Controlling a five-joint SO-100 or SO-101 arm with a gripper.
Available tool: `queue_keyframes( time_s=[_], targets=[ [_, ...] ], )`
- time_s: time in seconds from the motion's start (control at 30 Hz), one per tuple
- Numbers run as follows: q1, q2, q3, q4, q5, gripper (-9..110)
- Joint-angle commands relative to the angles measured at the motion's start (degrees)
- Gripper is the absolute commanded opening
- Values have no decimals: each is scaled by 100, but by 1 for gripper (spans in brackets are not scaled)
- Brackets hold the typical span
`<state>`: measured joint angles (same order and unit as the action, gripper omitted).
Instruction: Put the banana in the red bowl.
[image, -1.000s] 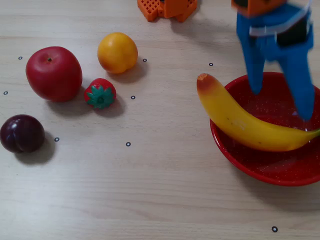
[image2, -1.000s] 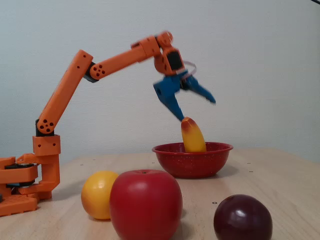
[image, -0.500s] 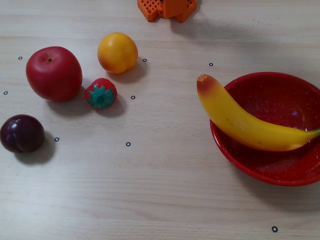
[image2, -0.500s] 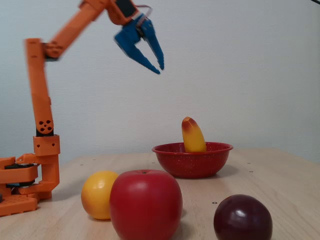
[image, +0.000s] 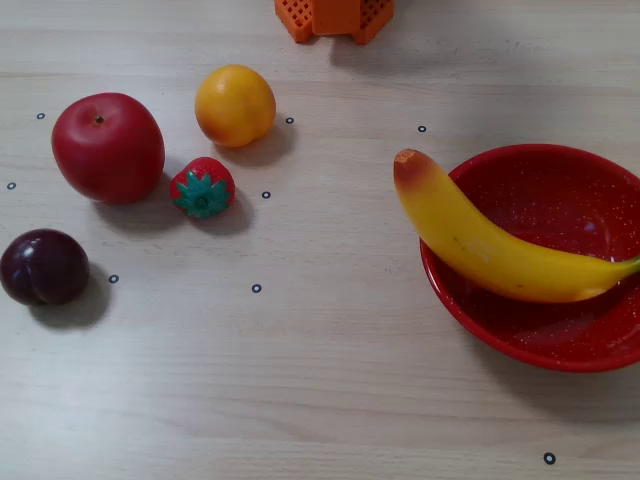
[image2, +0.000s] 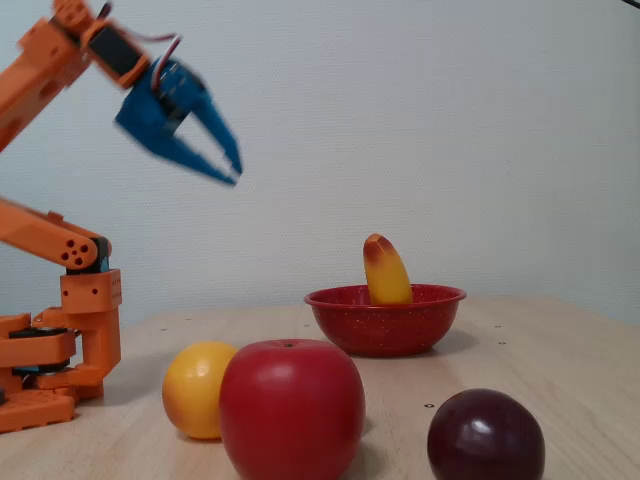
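Observation:
The yellow banana lies across the red bowl in a fixed view from above, its orange-red end jutting over the left rim and its green tip at the right edge. From the side, the banana sticks up out of the red bowl. My blue gripper hangs high in the air, far to the left of the bowl, motion-blurred, its fingers a little apart and empty. The top-down fixed view does not show the gripper.
A red apple, a round yellow-orange fruit, a strawberry and a dark plum sit on the left of the wooden table. The orange arm base stands at the back edge.
The arm has swung up and back from above the bowl toward its base, leaving the top-down view. The banana and bowl have not moved.

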<state>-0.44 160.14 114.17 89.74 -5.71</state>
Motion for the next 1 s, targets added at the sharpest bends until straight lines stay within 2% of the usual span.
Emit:
queue_keyframes(
  time_s=[0.0, 0.27, 0.37, 0.57, 0.63, 0.77, 0.9, 0.97],
  targets=[
    [-272, 642, 413, -211, -53, 0],
    [-316, 2830, 2320, -220, -220, 0],
    [-158, 2944, 2936, -1160, -360, 0],
    [-79, 2953, 4711, -3762, -431, 0],
    [-70, 2953, 5273, -4210, -466, 0],
    [-53, 2953, 6144, -4614, -554, 0],
    [26, 2962, 6161, -3762, -993, 0],
    [26, 2962, 6161, -3762, -1028, 0]
  ],
)
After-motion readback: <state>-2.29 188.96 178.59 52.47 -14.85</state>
